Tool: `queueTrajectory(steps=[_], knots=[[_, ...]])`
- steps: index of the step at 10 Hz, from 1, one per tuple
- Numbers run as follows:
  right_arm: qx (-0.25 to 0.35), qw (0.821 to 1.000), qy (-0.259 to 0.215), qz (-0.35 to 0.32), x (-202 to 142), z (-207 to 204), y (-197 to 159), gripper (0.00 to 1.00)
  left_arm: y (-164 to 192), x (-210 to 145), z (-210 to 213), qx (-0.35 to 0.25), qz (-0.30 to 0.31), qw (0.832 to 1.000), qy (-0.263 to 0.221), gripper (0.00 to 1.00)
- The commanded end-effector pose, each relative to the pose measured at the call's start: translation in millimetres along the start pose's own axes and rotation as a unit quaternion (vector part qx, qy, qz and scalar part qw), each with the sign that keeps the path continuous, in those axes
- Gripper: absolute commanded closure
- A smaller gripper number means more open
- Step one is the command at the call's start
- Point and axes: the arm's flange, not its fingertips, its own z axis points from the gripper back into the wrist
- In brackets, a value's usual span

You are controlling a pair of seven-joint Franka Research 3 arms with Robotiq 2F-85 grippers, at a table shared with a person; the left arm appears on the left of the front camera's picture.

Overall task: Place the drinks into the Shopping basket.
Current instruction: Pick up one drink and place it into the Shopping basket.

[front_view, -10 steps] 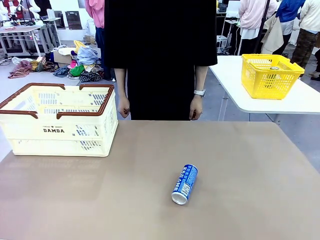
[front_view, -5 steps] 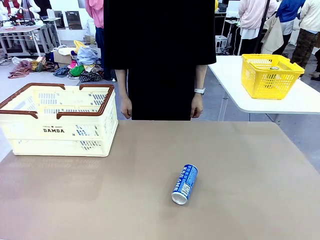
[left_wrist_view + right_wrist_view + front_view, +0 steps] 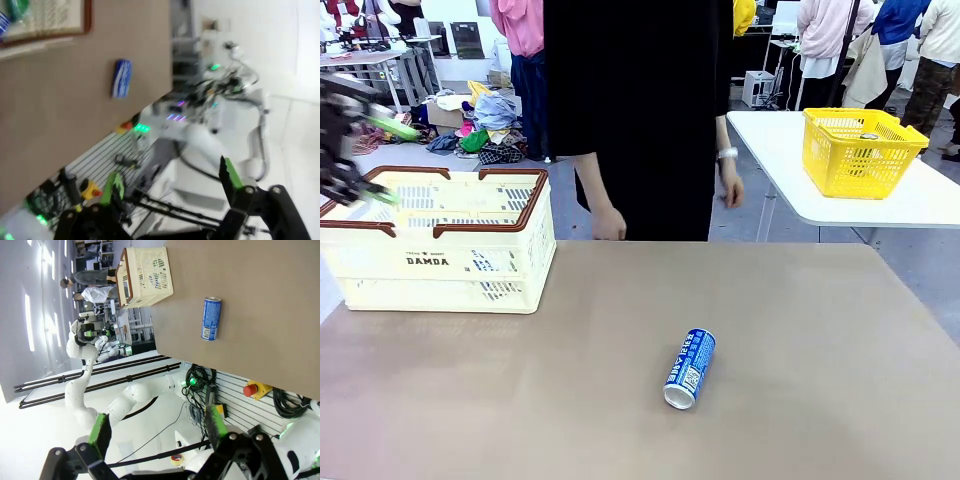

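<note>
drink can (image 3: 690,368) flat on table (image 3: 820,310), well apart from left tool (image 3: 385,162)

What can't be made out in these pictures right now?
Front view: Shopping basket contents, hidden by its near wall.
Front view: left fingers, blurred, arm cut by the left edge.
Front view: blue can print, too small to read.
Left wrist view: green shape in the basket, blurred, cut by the top edge.
</note>
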Motion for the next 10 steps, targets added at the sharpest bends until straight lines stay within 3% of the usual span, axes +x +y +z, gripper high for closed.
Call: queueTrajectory(steps=[1, 3, 5, 7, 8, 10], knots=[[-0.005, 1.000, 0.004, 0.008, -2.1, 3.2, -1.1, 0.00, -39.3, -15.4, -103.3, 0.124, -0.063, 0.988, 0.068, 0.00], [-0.005, 1.000, 0.004, 0.008, -2.1, 3.2, -1.1, 0.00, -63.8, -55.0, -195.5, 0.195, -0.130, 0.961, 0.144, 0.00], [-0.005, 1.000, 0.004, 0.008, -2.1, 3.2, -1.1, 0.00, -62.4, -86.8, -268.1, 0.241, -0.196, 0.945, 0.100, 0.00], [-0.005, 1.000, 0.004, 0.008, -2.1, 3.2, -1.1, 0.00, -51.5, -89.1, -287.8, 0.235, -0.204, 0.944, 0.113, 0.00], [-0.005, 1.000, 0.004, 0.008, -2.1, 3.2, -1.1, 0.00, -74.5, -99.8, -285.0, 0.240, -0.196, 0.942, 0.128, 0.00], [-0.005, 1.000, 0.004, 0.008, -2.1, 3.2, -1.1, 0.00, -74.5, -99.8, -285.0, 0.240, -0.196, 0.942, 0.128, 0.00]])
